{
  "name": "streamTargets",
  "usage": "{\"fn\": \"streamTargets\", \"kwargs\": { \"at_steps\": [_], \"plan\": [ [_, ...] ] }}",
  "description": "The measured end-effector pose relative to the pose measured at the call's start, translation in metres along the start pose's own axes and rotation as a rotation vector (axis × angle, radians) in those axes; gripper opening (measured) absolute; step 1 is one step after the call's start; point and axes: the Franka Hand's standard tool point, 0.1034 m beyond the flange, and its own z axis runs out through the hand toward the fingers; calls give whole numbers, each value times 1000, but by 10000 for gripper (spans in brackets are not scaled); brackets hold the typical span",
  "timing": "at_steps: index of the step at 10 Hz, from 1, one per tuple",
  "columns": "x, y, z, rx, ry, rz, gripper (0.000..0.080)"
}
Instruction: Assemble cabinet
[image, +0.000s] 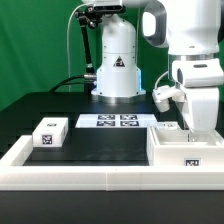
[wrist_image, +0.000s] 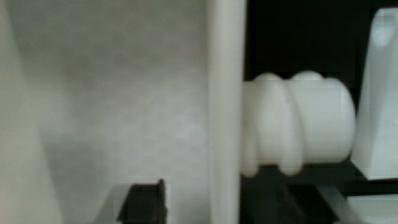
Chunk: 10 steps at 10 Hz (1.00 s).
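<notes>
Cabinet (image: 178, 150) sits just beside rail (image: 90, 175), small tagged block (image: 50, 132) well apart.

I see the table (image: 60, 108) as a black matte surface. The marker board (image: 115, 121) lies flat near its middle, just in front of the arm's white base (image: 117, 55), which stands at the back. Toward the exterior view's left a small white tagged block (image: 50, 131) sits alone, apart from the board. At the exterior view's right the cabinet (image: 185, 148) rests on the table, just behind the long white rail (image: 90, 172) edging the near side.
</notes>
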Motion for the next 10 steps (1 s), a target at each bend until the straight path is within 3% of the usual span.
{"fn": "streamTargets", "kwargs": {
  "at_steps": [1, 3, 4, 5, 9, 10],
  "plan": [
    [0, 0, 0, 0, 0, 1, 452],
    [-1, 0, 1, 1, 0, 2, 452],
    [-1, 0, 1, 2, 0, 2, 715],
    [-1, 0, 1, 2, 0, 2, 773],
    [-1, -1, 0, 1, 0, 4, 798],
    [0, -3, -7, -6, -2, 4, 796]
  ]
}}
